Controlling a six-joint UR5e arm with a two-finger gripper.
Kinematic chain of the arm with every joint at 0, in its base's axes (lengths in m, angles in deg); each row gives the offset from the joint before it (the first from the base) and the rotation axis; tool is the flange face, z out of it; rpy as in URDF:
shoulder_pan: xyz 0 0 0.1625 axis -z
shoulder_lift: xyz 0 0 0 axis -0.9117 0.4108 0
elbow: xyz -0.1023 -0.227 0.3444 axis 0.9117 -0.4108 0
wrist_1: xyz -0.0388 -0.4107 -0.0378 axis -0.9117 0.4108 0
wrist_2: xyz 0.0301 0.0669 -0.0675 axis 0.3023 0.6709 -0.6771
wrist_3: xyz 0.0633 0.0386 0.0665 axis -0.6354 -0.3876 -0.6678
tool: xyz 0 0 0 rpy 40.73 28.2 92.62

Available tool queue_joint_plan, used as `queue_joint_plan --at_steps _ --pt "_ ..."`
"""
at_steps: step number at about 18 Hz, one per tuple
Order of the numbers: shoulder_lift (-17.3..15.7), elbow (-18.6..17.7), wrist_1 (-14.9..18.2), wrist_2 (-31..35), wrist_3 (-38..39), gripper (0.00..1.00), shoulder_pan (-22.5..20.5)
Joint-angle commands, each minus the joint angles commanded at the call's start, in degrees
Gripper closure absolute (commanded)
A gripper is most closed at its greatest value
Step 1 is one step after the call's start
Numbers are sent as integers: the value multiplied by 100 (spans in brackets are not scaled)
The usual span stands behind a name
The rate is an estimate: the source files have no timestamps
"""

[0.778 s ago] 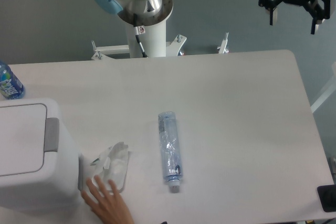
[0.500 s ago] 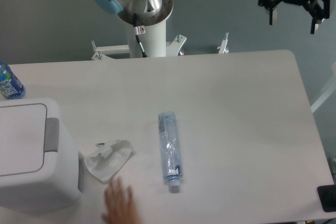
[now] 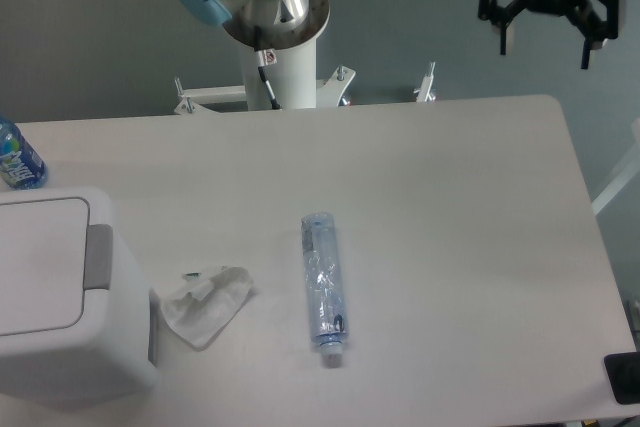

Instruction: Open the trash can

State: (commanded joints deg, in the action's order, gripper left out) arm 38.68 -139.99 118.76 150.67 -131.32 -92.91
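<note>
The trash can (image 3: 60, 297) is a large white boxy bin at the table's left front, its flat lid panel down and a grey push tab (image 3: 98, 256) on its right side. My gripper (image 3: 543, 45) hangs open and empty high above the table's far right corner, far from the bin.
A crushed clear plastic bottle (image 3: 322, 287) lies in the middle of the white table (image 3: 450, 207). A crumpled white wrapper (image 3: 206, 304) lies just right of the bin. A blue-labelled bottle (image 3: 16, 157) stands at the far left edge. The arm's base (image 3: 275, 27) stands behind the table.
A person's hand that was at the wrapper near the front edge has withdrawn out of view. My gripper has shifted slightly left.
</note>
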Motion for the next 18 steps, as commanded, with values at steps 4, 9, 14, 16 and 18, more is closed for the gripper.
queue_joint_plan --at_steps 4,9,14,16,18 --pt "61 -131 -482 -9 1642 0 755" --pt "219 -316 -1247 -18 3883 0 1714" --pt "562 -220 -1503 -35 5520 0 2514" --pt "737 -115 -1564 -61 6240 0 2769" --pt "896 -79 -1836 -245 6664 0 2937"
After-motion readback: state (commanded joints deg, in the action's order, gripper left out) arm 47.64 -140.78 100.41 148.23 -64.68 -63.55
